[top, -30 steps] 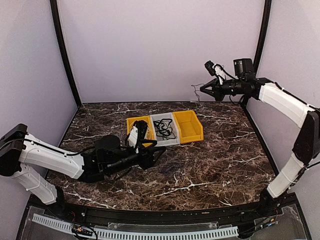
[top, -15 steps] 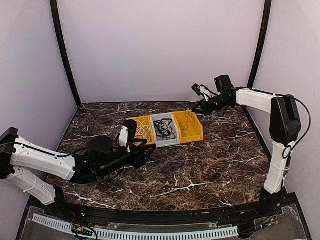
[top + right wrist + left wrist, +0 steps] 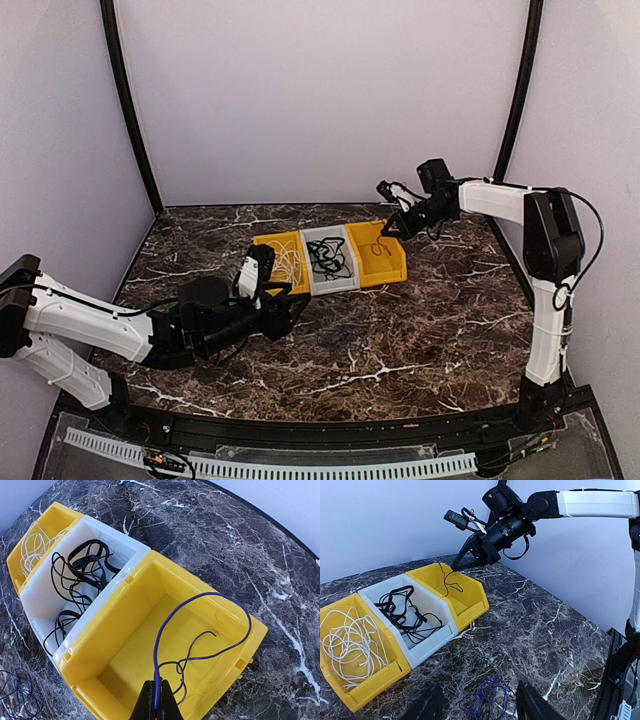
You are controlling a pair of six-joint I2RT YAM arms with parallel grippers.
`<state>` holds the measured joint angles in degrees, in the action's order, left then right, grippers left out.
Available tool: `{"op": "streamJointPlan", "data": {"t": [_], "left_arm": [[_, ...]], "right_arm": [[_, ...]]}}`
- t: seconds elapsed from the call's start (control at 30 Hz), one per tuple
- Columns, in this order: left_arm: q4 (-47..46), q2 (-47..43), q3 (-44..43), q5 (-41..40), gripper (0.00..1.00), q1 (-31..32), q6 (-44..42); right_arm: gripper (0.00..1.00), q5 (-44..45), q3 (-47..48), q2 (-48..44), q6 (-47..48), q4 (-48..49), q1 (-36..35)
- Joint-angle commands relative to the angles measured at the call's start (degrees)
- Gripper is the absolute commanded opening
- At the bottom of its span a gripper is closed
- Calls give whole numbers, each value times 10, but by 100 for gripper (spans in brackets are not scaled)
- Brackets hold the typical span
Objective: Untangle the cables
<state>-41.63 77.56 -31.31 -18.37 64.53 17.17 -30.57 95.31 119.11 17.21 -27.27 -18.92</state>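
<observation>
Now my right fingers (image 3: 146,705) have dropped from high, pinching the purple cable (image 3: 155,660), its tail inside the yellow bin (image 3: 120,625): nearly sorted. My left fingers (image 3: 530,702) gape, seemingly empty, above another tangle (image 3: 485,700).

Robot lab test cell. Plain lilac walls (image 3: 320,100) and black frame posts (image 3: 132,120) boxed around a marble-look tabletop (image 3: 400,330); two white robot arms (image 3: 95,322) over it. Row of plastic parts bins (image 3: 432,645) just ahead of left fingers (image 3: 532,702), directly below right fingers (image 3: 146,700). Slotted cable duct (image 3: 270,465) along near edge, well behind both.
</observation>
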Motion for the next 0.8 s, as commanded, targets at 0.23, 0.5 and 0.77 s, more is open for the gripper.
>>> {"op": "streamJointPlan", "data": {"t": [0.23,0.5,0.77], "left_arm": [[-8,17,1,-7,52,2,-4],[-14,16,5,-8,52,2,-6],[-7,26,-3,-2,52,2,-6]], "right_arm": [[0,17,-10,-13,29,-43,-43],[0,12,-38,-31,20,-50,-49],[22,76,-26,-16,-1,-48,-49]]}}
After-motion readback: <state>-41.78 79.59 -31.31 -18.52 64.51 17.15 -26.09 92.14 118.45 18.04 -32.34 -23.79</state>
